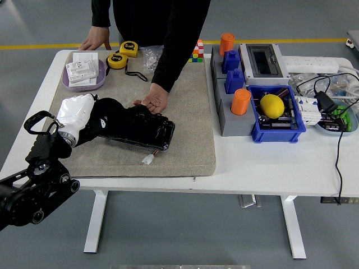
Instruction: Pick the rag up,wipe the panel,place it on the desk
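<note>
Panel [147, 132] lies mid-mat [185, 151], pinned at its twelve o'clock edge by the person's hand [155, 101], so I keep my left hand [78, 115], clenched on the dark rag [107, 120], flat and sweep toward nine o'clock with even pressure.

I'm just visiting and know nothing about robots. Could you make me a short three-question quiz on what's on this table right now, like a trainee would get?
1. True or false: the robot's left hand lies at the left end of the black panel on the grey mat.
2. What touches the panel's far edge? A) a person's hand B) a tape measure C) an orange cup
3. Fill in: the yellow ball sits in a ____ bin.

Key: 1 true; 2 A; 3 blue. The rag cannot be told apart from the panel under the white-covered hand, and the right arm is out of view.
</note>
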Controlling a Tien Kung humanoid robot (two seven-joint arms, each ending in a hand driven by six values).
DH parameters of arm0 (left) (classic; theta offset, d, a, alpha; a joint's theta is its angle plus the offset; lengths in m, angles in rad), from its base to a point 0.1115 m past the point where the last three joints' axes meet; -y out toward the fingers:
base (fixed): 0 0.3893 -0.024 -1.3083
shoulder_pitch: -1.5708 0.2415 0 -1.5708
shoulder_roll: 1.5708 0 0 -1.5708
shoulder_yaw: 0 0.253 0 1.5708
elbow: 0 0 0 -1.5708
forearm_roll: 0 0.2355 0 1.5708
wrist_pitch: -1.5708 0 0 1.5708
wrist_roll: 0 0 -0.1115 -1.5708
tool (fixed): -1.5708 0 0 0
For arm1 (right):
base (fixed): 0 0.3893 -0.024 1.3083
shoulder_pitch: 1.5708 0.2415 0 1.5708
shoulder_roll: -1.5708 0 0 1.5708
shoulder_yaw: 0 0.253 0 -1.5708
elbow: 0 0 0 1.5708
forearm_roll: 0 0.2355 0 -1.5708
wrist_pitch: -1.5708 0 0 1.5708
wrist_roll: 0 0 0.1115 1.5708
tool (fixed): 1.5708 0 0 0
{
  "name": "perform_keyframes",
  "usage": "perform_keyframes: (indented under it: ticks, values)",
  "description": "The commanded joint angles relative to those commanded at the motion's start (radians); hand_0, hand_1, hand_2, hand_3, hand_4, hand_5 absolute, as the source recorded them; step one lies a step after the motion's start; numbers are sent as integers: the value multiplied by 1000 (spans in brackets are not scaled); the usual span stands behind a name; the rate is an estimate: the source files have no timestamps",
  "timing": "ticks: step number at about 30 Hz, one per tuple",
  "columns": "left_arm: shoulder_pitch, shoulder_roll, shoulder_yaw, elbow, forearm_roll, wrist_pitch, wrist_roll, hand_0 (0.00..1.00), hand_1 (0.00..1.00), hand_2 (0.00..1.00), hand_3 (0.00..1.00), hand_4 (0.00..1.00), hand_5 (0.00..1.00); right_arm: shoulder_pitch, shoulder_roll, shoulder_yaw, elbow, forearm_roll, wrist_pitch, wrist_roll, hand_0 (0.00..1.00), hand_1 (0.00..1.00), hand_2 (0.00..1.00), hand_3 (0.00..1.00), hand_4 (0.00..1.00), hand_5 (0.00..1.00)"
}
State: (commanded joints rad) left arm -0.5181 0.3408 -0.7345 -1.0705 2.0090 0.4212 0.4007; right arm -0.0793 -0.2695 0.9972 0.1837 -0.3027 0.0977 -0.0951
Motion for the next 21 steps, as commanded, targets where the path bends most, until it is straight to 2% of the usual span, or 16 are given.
perform_keyframes:
  ticks: [11,21]
  values:
    - [4,11,-31,24,3,6,-5,270,150,504,422,20,2,0,0,4,2,-3,0,-1,741,670,696,616,998,553]
    - [13,9,-37,50,-3,14,-14,271,150,504,421,15,2,-1,-2,1,3,-2,0,-2,742,670,696,616,998,554]
